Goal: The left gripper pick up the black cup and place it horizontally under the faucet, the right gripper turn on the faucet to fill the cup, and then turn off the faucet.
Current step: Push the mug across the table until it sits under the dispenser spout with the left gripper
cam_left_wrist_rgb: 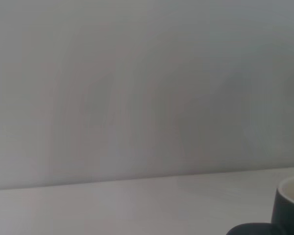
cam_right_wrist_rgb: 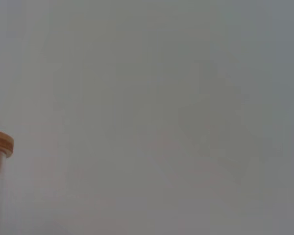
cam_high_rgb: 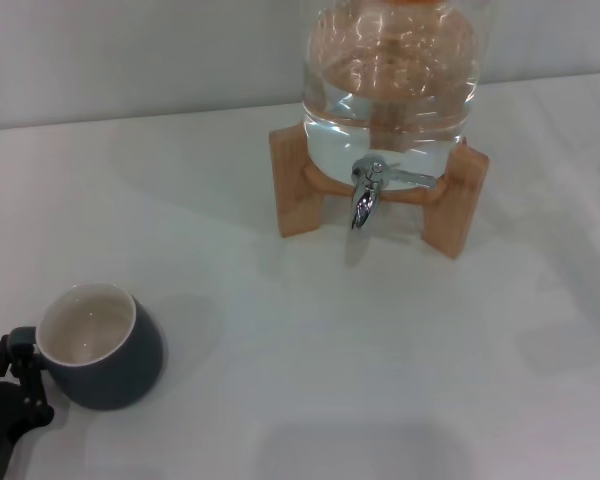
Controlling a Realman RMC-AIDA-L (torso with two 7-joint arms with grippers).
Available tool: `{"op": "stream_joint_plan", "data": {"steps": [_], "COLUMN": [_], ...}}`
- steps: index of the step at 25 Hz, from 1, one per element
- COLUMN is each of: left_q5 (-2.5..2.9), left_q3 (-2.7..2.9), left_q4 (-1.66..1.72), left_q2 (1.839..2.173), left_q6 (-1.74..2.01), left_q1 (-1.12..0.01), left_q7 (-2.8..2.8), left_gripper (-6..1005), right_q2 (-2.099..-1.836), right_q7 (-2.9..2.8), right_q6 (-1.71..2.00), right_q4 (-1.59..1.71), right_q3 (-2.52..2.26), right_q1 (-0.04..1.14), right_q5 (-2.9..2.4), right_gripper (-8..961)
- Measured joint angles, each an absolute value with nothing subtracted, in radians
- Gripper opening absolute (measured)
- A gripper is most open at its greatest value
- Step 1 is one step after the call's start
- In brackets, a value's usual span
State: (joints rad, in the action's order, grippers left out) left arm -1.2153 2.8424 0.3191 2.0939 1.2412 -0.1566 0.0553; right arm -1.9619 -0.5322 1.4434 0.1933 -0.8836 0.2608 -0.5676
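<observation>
One black cup [cam_high_rgb: 100,347], one faucet [cam_high_rgb: 369,190], one water jug [cam_high_rgb: 390,85] on one wooden stand [cam_high_rgb: 450,205], all on a white desk [cam_high_rgb: 330,350].

The cup stands upright at the near left of the desk, well apart from the faucet, its cream inside showing. The left end effector [cam_high_rgb: 15,375] sits at the cup's left side, right against the handle; its fingers are nearly closed and grip the handle. The faucet juts from the jug's base, spout turned down. The right end effector is out of sight.
</observation>
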Motion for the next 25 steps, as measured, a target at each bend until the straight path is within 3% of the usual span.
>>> {"op": "stream_joint_plan", "data": {"steps": [15,25], "left_q5": [-1.204,-1.202], "left_q3": [2.838,2.838], "left_q4": [0.321,0.231], "left_q2": [2.087,2.083], "left_q6": [1.228,1.132], "left_q1": [-0.250,-0.405], "left_q7": [0.055,-0.013], "left_gripper": [93,92], "right_q2": [-1.967,-1.998], "right_q7": [-0.539,-0.541], "right_q6": [1.446,1.445], "right_q4": [0.193,0.194], "right_q3": [-0.893,-0.893], "right_q1": [0.260,0.274], "right_q5": [-0.568,-0.568], "right_gripper": [865,865]}}
